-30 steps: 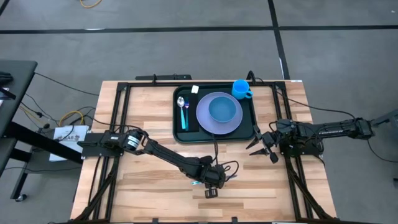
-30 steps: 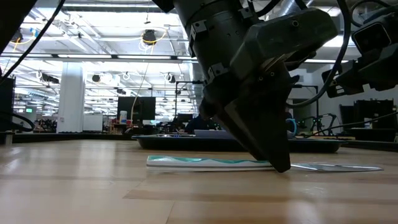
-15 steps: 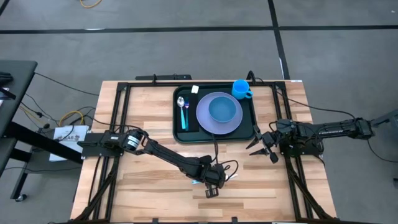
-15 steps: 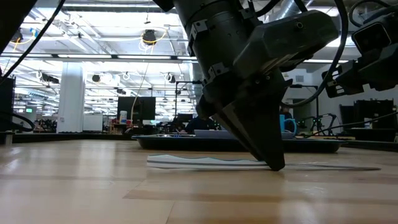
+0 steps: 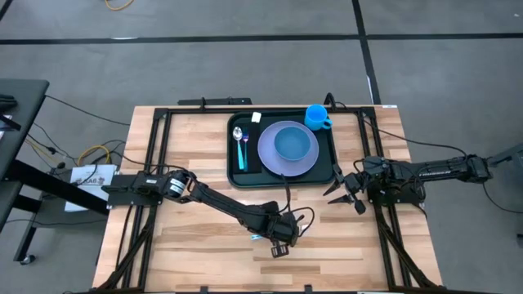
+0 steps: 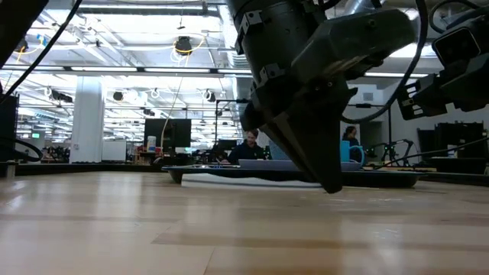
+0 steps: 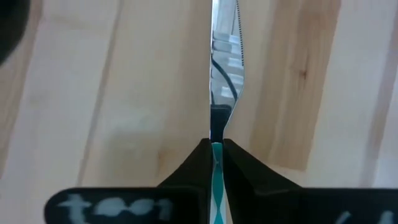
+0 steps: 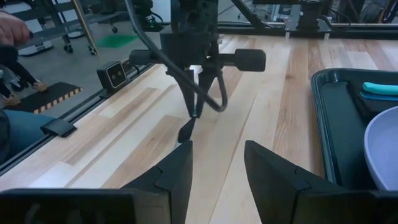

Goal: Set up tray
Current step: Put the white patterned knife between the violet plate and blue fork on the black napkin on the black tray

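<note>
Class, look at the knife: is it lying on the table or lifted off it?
Lifted. The left gripper is shut on the knife at its handle, and the low view shows it clear of the table.

Pale butcher-block wooden table top [image 5: 196, 237]: jointed planks, smooth, satin sheen. Large dark green rectangular plastic tray [image 5: 232, 155]: smooth, slightly glossy raised rim. Round lavender plastic plate [image 5: 268, 159]: smooth, soft sheen. Blue plastic bowl [image 5: 294, 144] and blue plastic cup [image 5: 316, 117]: smooth. Table knife [image 7: 225, 56]: polished mirror-bright metal blade, serrated edge, teal-and-white patterned plastic handle. Left gripper [image 7: 216, 155] fingers: matt black plastic. Black metal frame rails [image 5: 159, 147]: matt.
</note>
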`<state>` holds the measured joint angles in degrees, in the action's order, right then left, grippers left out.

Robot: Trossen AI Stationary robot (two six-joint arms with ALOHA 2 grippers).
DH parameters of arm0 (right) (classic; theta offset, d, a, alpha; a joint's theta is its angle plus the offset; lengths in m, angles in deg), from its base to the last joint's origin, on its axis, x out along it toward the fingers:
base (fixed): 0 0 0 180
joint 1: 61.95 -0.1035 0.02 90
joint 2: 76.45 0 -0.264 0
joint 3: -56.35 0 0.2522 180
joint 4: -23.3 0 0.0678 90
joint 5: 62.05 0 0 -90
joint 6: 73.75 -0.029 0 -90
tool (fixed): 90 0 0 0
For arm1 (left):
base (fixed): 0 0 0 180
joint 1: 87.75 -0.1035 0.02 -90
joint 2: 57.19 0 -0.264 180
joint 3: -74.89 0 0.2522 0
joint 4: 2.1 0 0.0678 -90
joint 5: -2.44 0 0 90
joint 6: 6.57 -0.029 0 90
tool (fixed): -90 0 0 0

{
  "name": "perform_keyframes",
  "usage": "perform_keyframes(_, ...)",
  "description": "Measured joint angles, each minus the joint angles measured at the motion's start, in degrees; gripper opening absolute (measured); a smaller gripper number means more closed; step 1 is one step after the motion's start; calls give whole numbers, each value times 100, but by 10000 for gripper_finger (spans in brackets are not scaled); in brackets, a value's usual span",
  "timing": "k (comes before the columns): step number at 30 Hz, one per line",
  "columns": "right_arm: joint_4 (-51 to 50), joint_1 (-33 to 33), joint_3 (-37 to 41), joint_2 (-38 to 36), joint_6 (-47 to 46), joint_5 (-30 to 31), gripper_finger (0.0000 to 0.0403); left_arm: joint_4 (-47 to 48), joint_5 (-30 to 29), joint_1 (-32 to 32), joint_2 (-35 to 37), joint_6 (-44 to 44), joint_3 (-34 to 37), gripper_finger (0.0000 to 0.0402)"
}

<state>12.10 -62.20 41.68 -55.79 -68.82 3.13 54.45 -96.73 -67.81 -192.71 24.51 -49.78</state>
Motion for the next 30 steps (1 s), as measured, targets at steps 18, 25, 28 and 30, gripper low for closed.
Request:
perform_keyframes(18, 0, 0, 0, 0, 0, 0, 138, 526, 263, 118, 24, 735, -30, 8)
perform_keyframes(25, -1, 0, 0, -1, 0, 0, 138, 821, 188, 125, 72, 1071, -206, 8)
perform_keyframes(28, 0, 0, 0, 0, 0, 0, 138, 1007, -47, 133, 81, 1087, -469, 8)
perform_keyframes(30, 0, 0, 0, -2, 0, 0, 138, 1358, -206, 137, 81, 1139, -724, 8)
